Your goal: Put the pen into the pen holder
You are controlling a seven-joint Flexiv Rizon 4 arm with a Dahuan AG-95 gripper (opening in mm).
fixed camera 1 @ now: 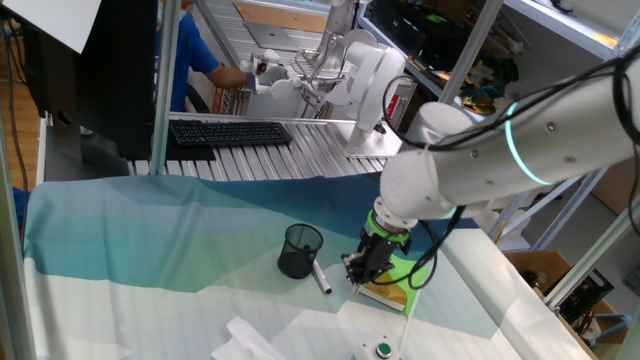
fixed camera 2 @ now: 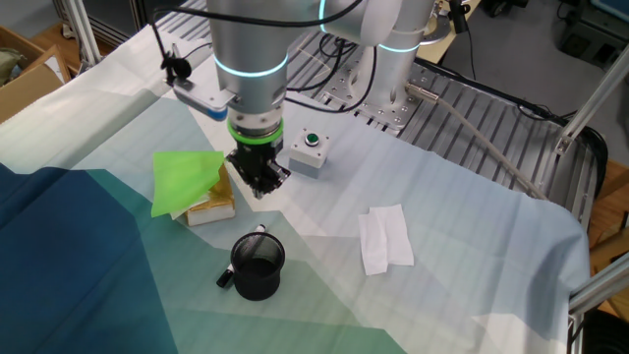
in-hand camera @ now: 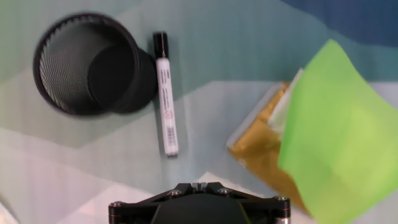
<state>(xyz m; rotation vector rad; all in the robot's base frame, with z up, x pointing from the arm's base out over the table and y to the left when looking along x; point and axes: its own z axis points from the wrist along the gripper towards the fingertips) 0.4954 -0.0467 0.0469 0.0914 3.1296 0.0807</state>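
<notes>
The pen (in-hand camera: 166,93) is silver-grey with a dark end and lies flat on the cloth, right beside the pen holder (in-hand camera: 93,64), a black wire-mesh cup standing upright and empty. Both also show in one fixed view, the pen (fixed camera 1: 321,278) and the pen holder (fixed camera 1: 301,250), and in the other fixed view, where the pen holder (fixed camera 2: 257,265) hides the middle of the pen (fixed camera 2: 224,279). My gripper (fixed camera 1: 360,268) hovers above the cloth between the pen and the gold-topped box, its fingers pointing down. It looks shut and holds nothing. In the hand view only its black body shows.
A white box with a gold top under a green cloth (in-hand camera: 336,124) lies right beside the gripper. A grey box with a green button (fixed camera 2: 309,150) and a folded white paper (fixed camera 2: 385,238) lie on the cloth. A keyboard (fixed camera 1: 230,131) sits at the back.
</notes>
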